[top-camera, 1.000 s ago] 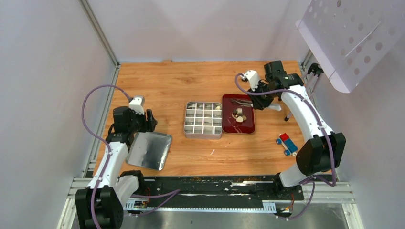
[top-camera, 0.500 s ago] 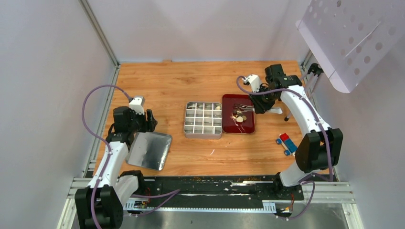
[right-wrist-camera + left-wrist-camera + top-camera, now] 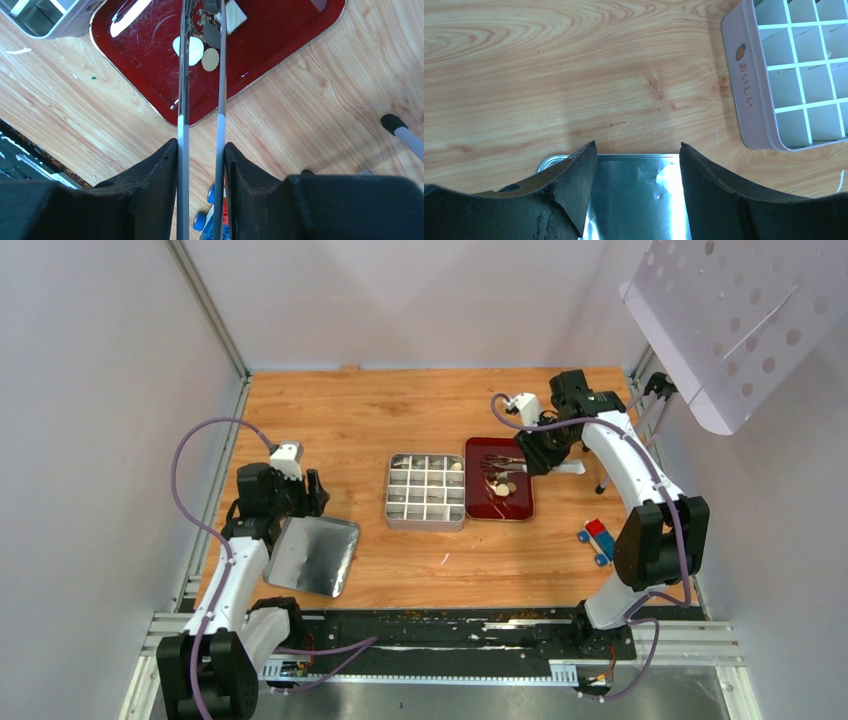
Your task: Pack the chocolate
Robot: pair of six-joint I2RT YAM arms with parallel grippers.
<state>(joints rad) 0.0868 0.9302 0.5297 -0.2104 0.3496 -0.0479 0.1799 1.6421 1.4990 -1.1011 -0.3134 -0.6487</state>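
I noted right jaws clamped on tongs (image 3: 183,75), tips over chocolate (image 3: 195,49) on red tray (image 3: 280,55), beside tin (image 3: 389,490). Left jaws released above lid (image 3: 639,200). I judged pieces light, smooth, brittle: pinch 1 piece across narrow sides, gentle squeeze.
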